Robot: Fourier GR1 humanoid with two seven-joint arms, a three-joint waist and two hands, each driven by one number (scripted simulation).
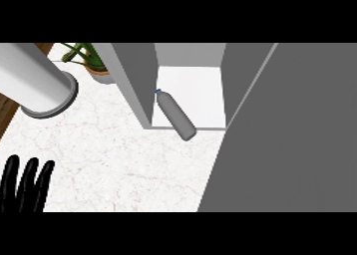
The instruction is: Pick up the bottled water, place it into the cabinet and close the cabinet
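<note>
Left hand (19,187) rests open, fingers up, lower left. Bottled water (173,113) lies inside the cabinet (133,74), base overhanging its front edge; closing the door (299,124) could knock or jam it.

The white marbled tabletop (122,159) carries an open cabinet (137,74) at its far side, with a potted plant (99,69) just left of it. On the cabinet's white floor (200,94) the bottled water (174,114) lies slanted, cap inward, its base past the front edge.
</note>
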